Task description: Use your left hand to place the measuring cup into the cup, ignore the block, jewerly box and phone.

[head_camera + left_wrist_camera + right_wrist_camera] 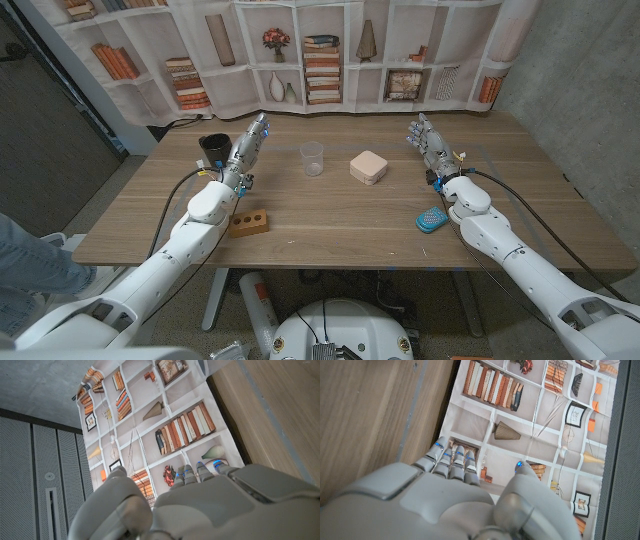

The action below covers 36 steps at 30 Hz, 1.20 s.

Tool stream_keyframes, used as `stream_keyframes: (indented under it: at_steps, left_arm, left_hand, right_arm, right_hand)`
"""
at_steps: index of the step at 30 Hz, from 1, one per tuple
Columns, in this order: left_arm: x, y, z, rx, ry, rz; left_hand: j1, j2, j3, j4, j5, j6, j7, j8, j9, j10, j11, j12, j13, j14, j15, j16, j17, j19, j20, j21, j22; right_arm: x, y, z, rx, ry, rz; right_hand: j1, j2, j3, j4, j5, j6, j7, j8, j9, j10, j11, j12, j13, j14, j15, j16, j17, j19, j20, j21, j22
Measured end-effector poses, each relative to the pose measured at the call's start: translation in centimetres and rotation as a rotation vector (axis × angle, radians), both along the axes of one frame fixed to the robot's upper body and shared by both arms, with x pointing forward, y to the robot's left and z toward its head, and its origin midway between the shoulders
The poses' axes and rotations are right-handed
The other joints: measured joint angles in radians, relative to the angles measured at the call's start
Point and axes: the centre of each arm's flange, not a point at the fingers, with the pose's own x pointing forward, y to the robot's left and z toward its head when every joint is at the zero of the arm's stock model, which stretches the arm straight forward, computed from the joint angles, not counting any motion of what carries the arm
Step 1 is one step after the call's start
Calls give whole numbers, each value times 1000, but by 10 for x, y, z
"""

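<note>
Black cup (213, 148): upright, mouth up, far back and left of the measuring cup; just left of the left hand.
Left hand (248, 146): empty, fingers straight and close together, standing on edge between black cup and measuring cup; touching neither.
Block (248, 221): wooden, nearer the front edge than the measuring cup, beside the left forearm. To be ignored.
Measuring cup (312, 158): clear, upright, open end up, long axis vertical; spout or handle direction too faint to tell. Near the table's middle.
Jewelry box (368, 166): pale, square, just right of the measuring cup. To be ignored.
Phone (433, 219): teal, right of and nearer than the measuring cup, by the right wrist. To be ignored.
Right hand (428, 141): empty, fingers extended, well right of the measuring cup.
Step in hand (judged): reach not begun. Spread fingers, swing right to the measuring cup, grip wall from the left side, keep clear of jewelry box, lift upright, lower mouth-up into black cup.
</note>
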Motion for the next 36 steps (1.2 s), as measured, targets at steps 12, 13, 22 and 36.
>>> stream_keyframes:
  at_steps: [12,13,22,36]
  left_arm:
    - [1,2,6,38,-3,24]
    - [1,2,6,40,-4,24]
    - [2,0,9,80,-3,47]
    - [-2,-2,12,138,-25,82]
  left_hand:
    - [13,5,4,-4,2,0,0,0,0,3,-4,0,0,0,0,0,0,4,4,0,0]
    - [15,4,4,-4,2,0,0,0,0,3,-4,0,0,0,0,0,0,4,4,0,0]
    - [36,1,5,-19,2,0,0,0,0,3,-4,0,0,0,0,0,0,2,13,0,0]
    - [60,-7,3,-36,10,-4,4,-7,0,-1,0,-9,0,4,4,-6,0,4,22,0,0]
  right_arm:
    - [0,0,0,8,3,-2]
    - [0,0,0,8,3,-2]
    - [0,-3,-1,14,4,-8]
    - [-1,-2,2,18,-6,-4]
  right_hand:
    - [0,0,0,0,0,5,5,0,0,0,0,0,0,5,-6,0,0,9,-1,-8,0]
    - [0,0,0,0,0,5,5,0,0,0,0,0,0,5,-6,0,0,9,-1,-8,0]
    - [0,0,-4,-4,0,5,5,0,0,0,0,0,0,5,-6,0,0,9,-1,-11,0]
    - [0,0,-4,-4,0,9,2,0,0,9,2,0,0,5,-5,0,0,8,-1,-11,0]
